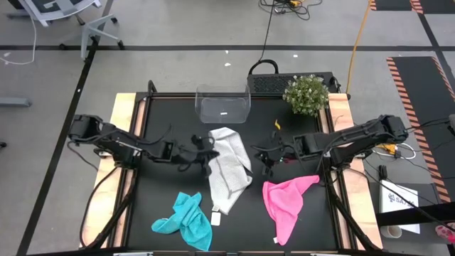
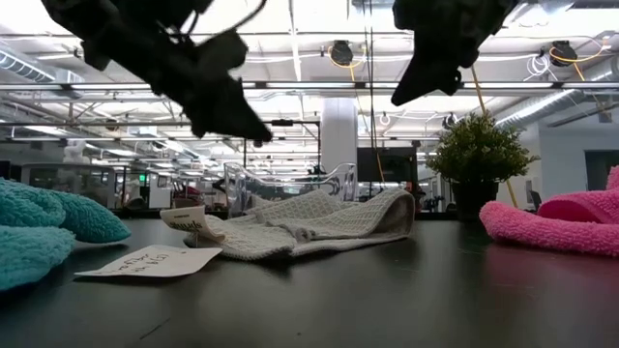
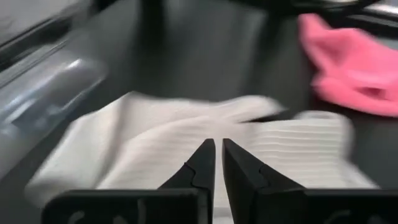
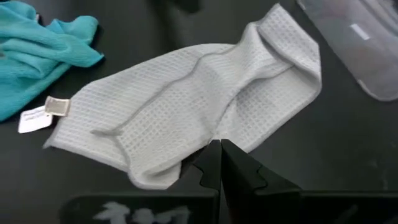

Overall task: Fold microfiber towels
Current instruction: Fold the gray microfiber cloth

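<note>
The light grey-white towel [image 1: 229, 169] lies loosely doubled on the black table, its tag [image 4: 43, 115] at the near end. The teal towel [image 1: 186, 219] lies bunched at the near left. The pink towel [image 1: 288, 199] lies bunched at the near right. My left gripper [image 1: 211, 156] hangs shut just left of the grey towel's far half, clear above it in the low view [image 2: 253, 130]. My right gripper [image 1: 265, 163] is shut to the towel's right, higher above the table [image 2: 406, 92]. Neither holds anything.
A clear plastic bin [image 1: 223, 104] stands at the far middle of the table, just beyond the grey towel. A small potted plant [image 1: 307, 94] sits at the far right corner. Wooden rails [image 1: 122, 135] border the table's left and right sides.
</note>
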### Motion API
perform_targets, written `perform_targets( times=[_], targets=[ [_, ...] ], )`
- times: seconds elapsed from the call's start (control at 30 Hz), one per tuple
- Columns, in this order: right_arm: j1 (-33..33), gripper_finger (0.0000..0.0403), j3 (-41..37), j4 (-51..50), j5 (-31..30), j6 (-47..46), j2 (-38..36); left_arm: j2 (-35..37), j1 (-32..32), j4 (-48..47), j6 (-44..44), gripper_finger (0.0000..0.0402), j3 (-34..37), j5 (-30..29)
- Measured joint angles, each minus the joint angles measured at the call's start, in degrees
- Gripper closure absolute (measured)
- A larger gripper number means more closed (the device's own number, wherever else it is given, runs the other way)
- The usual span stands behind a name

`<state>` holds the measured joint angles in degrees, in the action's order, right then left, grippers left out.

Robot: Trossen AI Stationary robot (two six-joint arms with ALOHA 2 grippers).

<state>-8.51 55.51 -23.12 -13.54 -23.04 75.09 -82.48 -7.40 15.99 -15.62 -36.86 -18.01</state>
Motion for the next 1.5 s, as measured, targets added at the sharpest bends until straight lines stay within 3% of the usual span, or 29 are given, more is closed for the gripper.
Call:
perform_targets(
  times=[0.13,0.3,0.63,0.8,1.03,1.2,1.5],
  targets=[
    [1.5,0.0403,0.0,-0.5,0.0,1.2,-0.2,-0.2,-3.0,-0.8,3.2,0.0371,0.0,-0.3],
    [2.7,0.0403,0.0,-0.5,0.0,1.2,-0.3,-0.2,-2.8,-3.4,-2.6,0.0371,0.0,-7.5],
    [3.9,0.0403,0.0,-0.4,0.3,5.0,-0.1,1.0,-2.8,-5.3,-4.4,0.0371,-0.1,-14.5],
    [4.1,0.0403,0.1,-3.6,4.4,5.3,1.1,2.9,-2.5,-8.7,-6.5,0.0371,-0.1,-18.4],
    [4.0,0.0399,0.0,-7.9,9.5,4.9,9.1,4.4,-1.1,-11.0,-8.5,0.0371,-0.1,-18.5],
    [4.0,0.0364,0.0,-3.6,13.8,5.6,13.8,4.6,-0.1,-11.3,-8.6,0.0371,-0.1,-18.5],
    [4.1,0.0269,-0.2,0.1,13.8,3.2,16.1,4.6,0.3,-11.4,-9.2,0.0371,-0.1,-18.5]
  ],
)
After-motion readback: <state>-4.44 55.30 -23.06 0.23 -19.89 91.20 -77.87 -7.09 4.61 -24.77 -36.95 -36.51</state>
